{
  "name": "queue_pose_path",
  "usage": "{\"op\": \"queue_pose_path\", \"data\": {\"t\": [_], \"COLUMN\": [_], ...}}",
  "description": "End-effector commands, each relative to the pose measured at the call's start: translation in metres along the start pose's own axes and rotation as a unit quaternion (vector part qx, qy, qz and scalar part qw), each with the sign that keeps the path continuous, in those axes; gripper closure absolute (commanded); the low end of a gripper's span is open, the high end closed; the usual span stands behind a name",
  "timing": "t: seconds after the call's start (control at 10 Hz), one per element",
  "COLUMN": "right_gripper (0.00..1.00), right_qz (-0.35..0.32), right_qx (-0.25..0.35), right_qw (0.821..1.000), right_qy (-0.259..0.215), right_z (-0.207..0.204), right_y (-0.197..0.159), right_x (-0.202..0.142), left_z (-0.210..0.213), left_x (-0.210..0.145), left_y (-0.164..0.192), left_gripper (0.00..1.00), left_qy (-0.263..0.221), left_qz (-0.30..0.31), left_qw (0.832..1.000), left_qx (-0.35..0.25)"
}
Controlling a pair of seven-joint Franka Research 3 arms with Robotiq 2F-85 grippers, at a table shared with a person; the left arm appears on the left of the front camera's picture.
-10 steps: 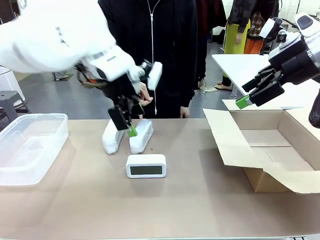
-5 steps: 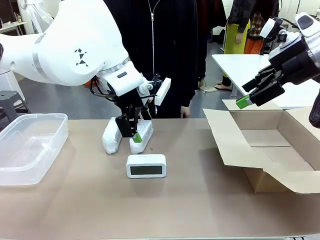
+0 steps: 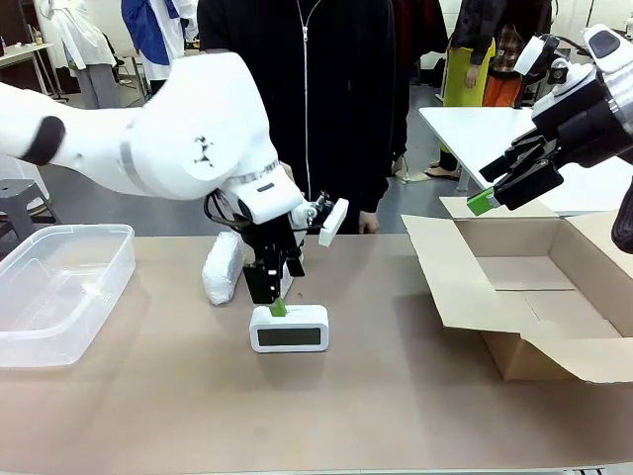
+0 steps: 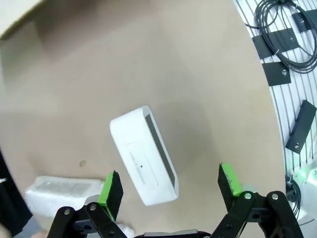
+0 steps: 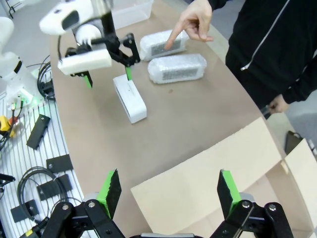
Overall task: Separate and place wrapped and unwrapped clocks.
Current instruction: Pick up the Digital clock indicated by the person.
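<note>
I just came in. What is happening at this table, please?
The left end effector hovers open right over the bare white clock, without gripping it. One bubble-wrapped bundle lies close by, and a person's hand points at a second bundle. The right end effector is open, raised above the open cardboard box. A clear plastic bin stands at the robot's left.

Grey floor (image 3: 109,213), white side table (image 3: 460,124)
</note>
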State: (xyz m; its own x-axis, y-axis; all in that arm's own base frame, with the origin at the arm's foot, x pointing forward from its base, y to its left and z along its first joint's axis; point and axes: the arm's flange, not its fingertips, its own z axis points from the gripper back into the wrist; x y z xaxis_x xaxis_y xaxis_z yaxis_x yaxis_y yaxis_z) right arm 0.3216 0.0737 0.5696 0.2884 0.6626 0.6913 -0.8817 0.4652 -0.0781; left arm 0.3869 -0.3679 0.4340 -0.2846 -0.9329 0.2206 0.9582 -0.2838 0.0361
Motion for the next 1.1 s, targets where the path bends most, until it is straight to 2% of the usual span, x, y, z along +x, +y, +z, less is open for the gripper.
{"op": "queue_pose_path", "data": {"t": [0.0, 0.2, 0.4, 0.6, 0.8, 1.0], "right_gripper": [0.0, 0.0, 0.0, 0.0, 0.0, 0.0], "right_qz": [0.003, 0.003, 0.003, 0.003, 0.003, 0.003], "right_qx": [0.012, 0.012, 0.012, 0.012, 0.012, 0.012], "right_qw": [1.0, 1.0, 1.0, 1.0, 1.0, 1.0], "right_qy": [-0.008, -0.008, -0.008, -0.008, -0.008, -0.008], "right_z": [-0.001, -0.001, -0.001, -0.001, -0.001, -0.001], "right_y": [0.001, 0.001, 0.001, 0.001, 0.001, 0.001], "right_x": [-0.002, -0.002, -0.002, -0.002, -0.002, -0.002], "left_z": [-0.004, -0.025, -0.037, -0.044, -0.055, -0.067], "left_x": [0.001, -0.007, -0.009, -0.013, -0.015, -0.018], "left_y": [0.009, 0.007, 0.01, 0.015, 0.02, 0.021], "left_gripper": [0.0, 0.0, 0.0, 0.0, 0.0, 0.0], "left_qy": [-0.006, 0.011, 0.007, 0.01, 0.035, 0.033], "left_qz": [0.028, 0.052, 0.06, 0.074, 0.098, 0.099], "left_qw": [0.999, 0.999, 0.998, 0.997, 0.995, 0.994], "left_qx": [-0.014, -0.008, 0.005, -0.001, -0.007, -0.022]}}
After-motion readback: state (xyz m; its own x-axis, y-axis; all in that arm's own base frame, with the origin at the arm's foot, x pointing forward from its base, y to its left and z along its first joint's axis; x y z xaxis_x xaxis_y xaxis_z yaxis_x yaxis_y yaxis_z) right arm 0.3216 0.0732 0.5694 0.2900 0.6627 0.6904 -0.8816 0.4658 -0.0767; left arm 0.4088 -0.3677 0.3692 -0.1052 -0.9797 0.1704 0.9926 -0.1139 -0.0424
